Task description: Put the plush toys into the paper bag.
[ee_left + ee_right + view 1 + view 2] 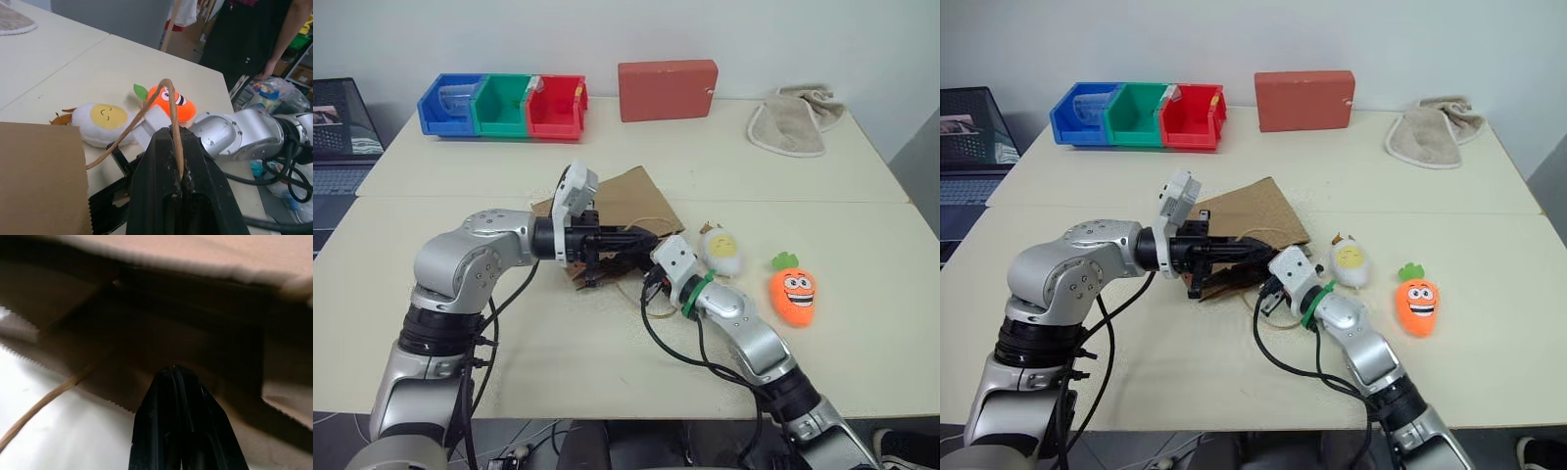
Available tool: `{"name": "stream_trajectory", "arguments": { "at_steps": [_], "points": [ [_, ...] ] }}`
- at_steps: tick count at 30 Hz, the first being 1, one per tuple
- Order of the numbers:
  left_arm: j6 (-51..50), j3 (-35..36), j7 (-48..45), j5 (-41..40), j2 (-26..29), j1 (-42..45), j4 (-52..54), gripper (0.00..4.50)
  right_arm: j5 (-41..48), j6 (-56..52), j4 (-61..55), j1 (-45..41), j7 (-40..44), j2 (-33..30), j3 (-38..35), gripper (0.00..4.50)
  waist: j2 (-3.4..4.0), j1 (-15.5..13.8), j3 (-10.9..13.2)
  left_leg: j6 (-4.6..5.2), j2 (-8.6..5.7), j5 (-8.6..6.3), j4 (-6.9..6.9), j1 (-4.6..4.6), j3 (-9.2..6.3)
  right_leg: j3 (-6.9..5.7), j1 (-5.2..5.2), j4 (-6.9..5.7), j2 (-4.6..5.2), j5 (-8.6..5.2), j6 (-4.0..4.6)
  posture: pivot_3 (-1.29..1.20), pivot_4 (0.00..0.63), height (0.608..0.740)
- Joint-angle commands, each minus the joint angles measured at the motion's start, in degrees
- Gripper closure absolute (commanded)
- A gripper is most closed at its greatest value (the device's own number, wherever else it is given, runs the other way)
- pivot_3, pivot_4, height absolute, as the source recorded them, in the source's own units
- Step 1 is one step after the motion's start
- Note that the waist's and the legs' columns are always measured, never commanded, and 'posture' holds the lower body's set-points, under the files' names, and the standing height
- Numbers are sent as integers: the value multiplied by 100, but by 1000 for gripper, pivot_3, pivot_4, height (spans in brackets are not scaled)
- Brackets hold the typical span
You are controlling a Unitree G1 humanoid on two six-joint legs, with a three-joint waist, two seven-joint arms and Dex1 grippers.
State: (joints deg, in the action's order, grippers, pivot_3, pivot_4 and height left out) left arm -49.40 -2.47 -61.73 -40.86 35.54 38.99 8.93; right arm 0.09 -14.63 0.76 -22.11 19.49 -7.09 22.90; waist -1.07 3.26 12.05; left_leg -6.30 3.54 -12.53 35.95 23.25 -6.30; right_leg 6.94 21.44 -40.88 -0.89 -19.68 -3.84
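**Operator:** Left tool (178,183) is clamped tight on one twisted-paper handle (172,117) of the paper bag (631,201), holding that loop up off the counter (607,362). Right tool (182,377) is fully closed with nothing in it, and I'm nosing its tip in at the bag's mouth, between the zigzag edges.

**Observer:** So you're opening the bag?

**Operator:** That's my reading. To do it well I'm keeping the left lift gentle so the handle isn't tearing, and I'm thinking the right tool should spread the mouth from inside rather than drag the whole bag sideways.

**Observer:** And the toys?

**Operator:** Both are lying on the counter outside the bag: the egg plush (722,251) just beside my right wrist, the carrot plush (793,292) a little further to its right, apart from it.

**Observer:** Anything you can't see?

**Operator:** My arms are covering the mouth from above, so I can't tell how wide it's gaping. Inside it's dark, and the second handle is hard to place.
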Motion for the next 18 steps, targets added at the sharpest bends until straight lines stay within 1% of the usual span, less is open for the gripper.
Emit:
{"name": "stream_trajectory", "arguments": {
  "at_steps": [1,7,14,18],
  "points": [
    [-114,325,124,-275,-63,230,-4,4500,-195,173,207,-29,-168,196,-13,4467,0,1,0,0,0,0,0,0,0,0,0,0,0,0,0,0,150,740],
    [-37,563,252,-261,-16,554,-207,4500,-274,-34,333,50,-205,352,-96,4467,0,5,0,0,1,0,0,-1,0,-1,0,-1,0,0,0,0,150,740],
    [687,892,527,156,42,1477,-858,4500,-310,-291,321,16,-218,517,-176,4467,-1,5,-1,-1,0,1,2,-2,-2,-3,-2,-1,0,0,0,0,150,740],
    [981,1015,522,269,90,1888,-1136,4500,-337,-401,307,-11,-178,569,-193,4467,-1,15,-1,-1,1,1,0,-3,-2,-2,-1,-2,0,0,0,0,150,740]
  ]
}}
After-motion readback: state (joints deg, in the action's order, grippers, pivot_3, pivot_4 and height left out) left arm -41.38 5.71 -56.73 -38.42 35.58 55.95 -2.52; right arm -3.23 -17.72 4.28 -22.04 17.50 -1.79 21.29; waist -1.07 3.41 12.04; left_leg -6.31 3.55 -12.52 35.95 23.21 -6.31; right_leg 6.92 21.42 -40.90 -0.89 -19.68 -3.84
